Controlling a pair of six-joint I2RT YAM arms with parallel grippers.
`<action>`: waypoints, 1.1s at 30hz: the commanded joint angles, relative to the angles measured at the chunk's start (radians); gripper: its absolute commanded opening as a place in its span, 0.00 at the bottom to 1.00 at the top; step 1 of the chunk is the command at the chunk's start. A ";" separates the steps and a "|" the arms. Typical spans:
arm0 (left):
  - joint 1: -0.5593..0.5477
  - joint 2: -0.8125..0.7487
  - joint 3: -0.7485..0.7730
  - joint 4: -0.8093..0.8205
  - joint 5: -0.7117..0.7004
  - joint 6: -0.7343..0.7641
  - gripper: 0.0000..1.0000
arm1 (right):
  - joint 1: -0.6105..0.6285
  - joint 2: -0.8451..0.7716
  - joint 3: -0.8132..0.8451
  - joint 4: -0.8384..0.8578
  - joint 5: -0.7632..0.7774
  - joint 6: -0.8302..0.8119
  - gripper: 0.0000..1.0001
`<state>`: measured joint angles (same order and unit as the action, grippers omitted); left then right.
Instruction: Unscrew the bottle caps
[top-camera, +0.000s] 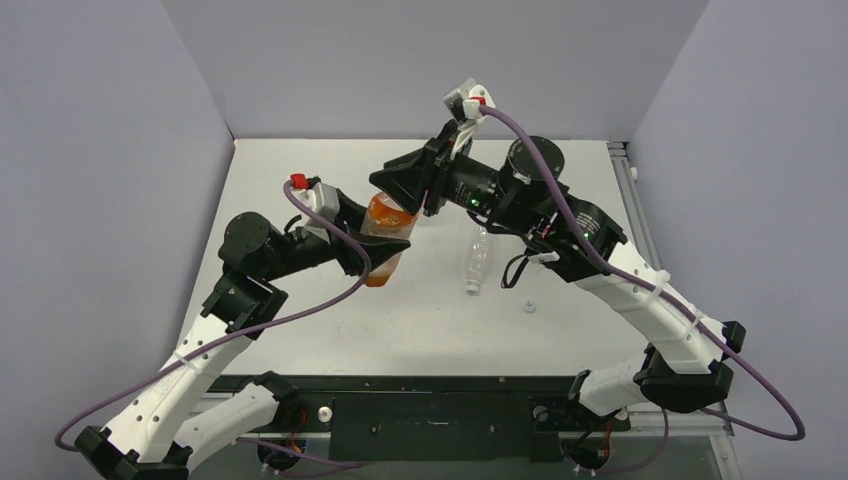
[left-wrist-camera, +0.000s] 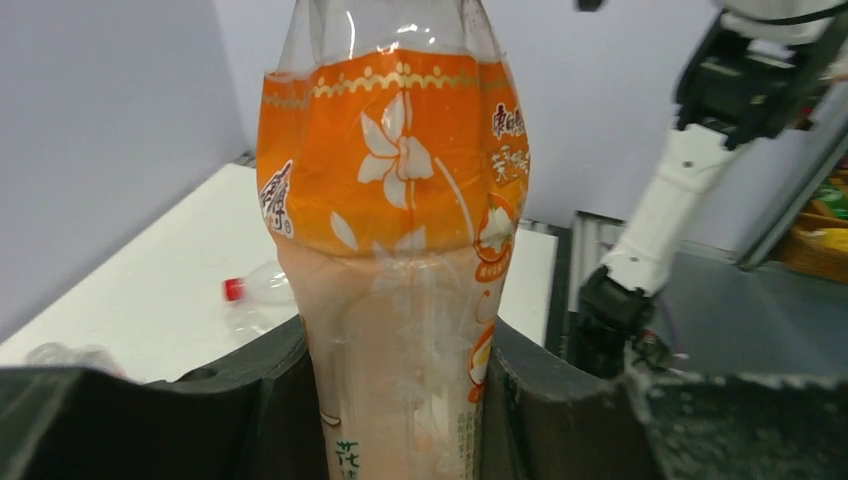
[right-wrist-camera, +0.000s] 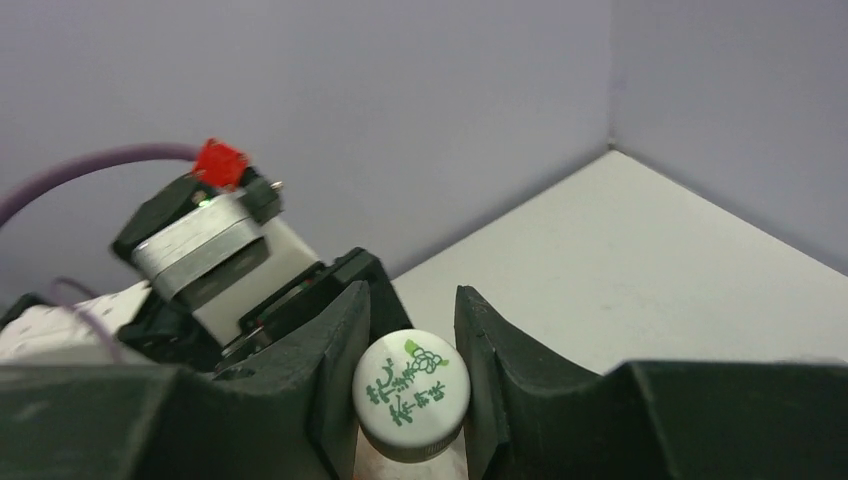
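Pale lavender walls (top-camera: 420, 60) close off three sides of the white table (top-camera: 300, 170) in front of you, and both arms meet over its middle.

Your left tool (left-wrist-camera: 402, 400) is clamped on the lower body of the orange bottle (left-wrist-camera: 400, 200). Its two dark fingers (left-wrist-camera: 260, 390) press against either side of the plastic, just below the orange flower-printed label. From the top view the bottle leans, with its neck toward the right arm.

Your right tool (right-wrist-camera: 412, 350) is closed on the white cap (right-wrist-camera: 412, 395) of that bottle. The cap has green print on its top and sits squeezed between the two dark fingers (right-wrist-camera: 335, 370), touching both. The cap is on the bottle's neck; you cannot tell from these views how far it is screwed down.

To the right of the held bottle, a clear bottle (top-camera: 476, 262) lies on its side on the table, just beside the right arm's forearm. A small whitish round piece (top-camera: 529, 306), shaped like a cap, lies loose on the table near it, apart from the bottle.

Through the left wrist camera you also see a red cap (left-wrist-camera: 233, 290) on the neck of a clear bottle lying on the table behind the orange one. Whether that is the same clear bottle as in the top view cannot be told.
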<state>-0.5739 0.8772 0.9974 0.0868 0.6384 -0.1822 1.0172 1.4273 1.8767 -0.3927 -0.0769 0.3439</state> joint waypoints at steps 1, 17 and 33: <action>0.000 0.000 0.041 0.074 0.281 -0.253 0.02 | -0.072 -0.088 -0.054 0.330 -0.515 0.077 0.00; -0.004 0.001 0.066 -0.013 0.100 -0.093 0.04 | 0.030 -0.081 0.075 -0.010 0.138 -0.082 0.79; -0.006 -0.018 0.034 -0.048 -0.135 0.131 0.03 | 0.127 0.090 0.267 -0.159 0.435 -0.020 0.62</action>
<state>-0.5762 0.8783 1.0248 0.0235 0.5362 -0.0826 1.1404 1.5078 2.1036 -0.5415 0.3180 0.3119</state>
